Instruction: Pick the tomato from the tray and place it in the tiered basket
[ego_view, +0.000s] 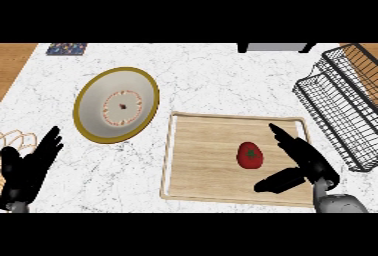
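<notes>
the tomato (250, 155) sits on the wooden tray (199, 150), a bit toward the tray's 3 o'clock side. the right hand (304, 161) is just beside it, at the tomato's 3 o'clock. its fingers are straight and spread apart from the thumb, and it holds nothing. the thumb lies near the tomato's 5 o'clock and does not look like it touches.

the step now seems to be getting the hand around the tomato. to do it well, the hand should slide toward 9 o'clock so the tomato sits between thumb and fingers, then close around its middle. a round tomato can roll, so closing slowly is best.

the tiered basket (341, 107) stands at the tray's 2 o'clock, near it on the tabletop (221, 80).

the left hand (28, 167) rests open at the view's 8 o'clock, fingers up. a plate (117, 104) lies at the tray's 10 o'clock.

i can read no words or labels anywhere. the small patterned thing (67, 48) at 11 o'clock is too small to tell.
</notes>
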